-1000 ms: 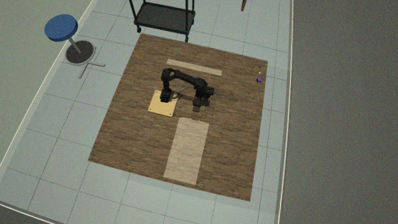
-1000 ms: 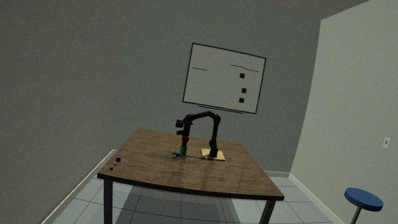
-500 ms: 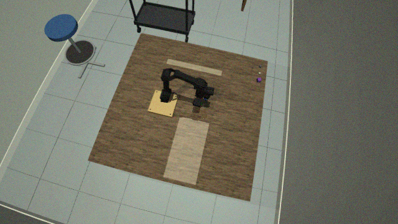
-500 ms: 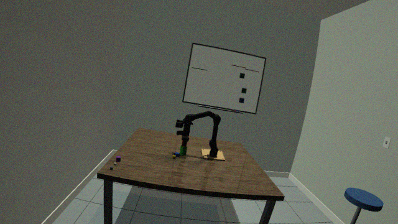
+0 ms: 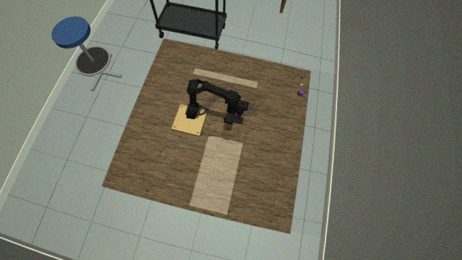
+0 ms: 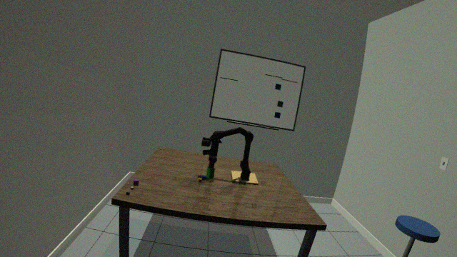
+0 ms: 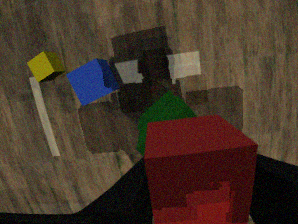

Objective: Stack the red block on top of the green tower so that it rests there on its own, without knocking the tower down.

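lowering red cube block [image 6: 209, 165] [image 7: 200, 165], gripped in end effector [image 6: 211, 165] [image 7: 186, 156]. green block tower [image 6: 210, 173] [image 7: 165, 117] stands directly below, red overlapping it in wrist view.

In my wrist view, the blue block [image 7: 91, 82] and yellow block [image 7: 44, 66] are crowding the tower's [image 6: 211, 173] [image 7: 162, 116] left.

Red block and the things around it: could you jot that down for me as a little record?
Red block: between the fingers of the gripper, which is shut on it
Green tower: upright, under the red block; contact unclear
Blue block: on the table, beside the tower
Yellow block: near the blue one
Stacking: not finished
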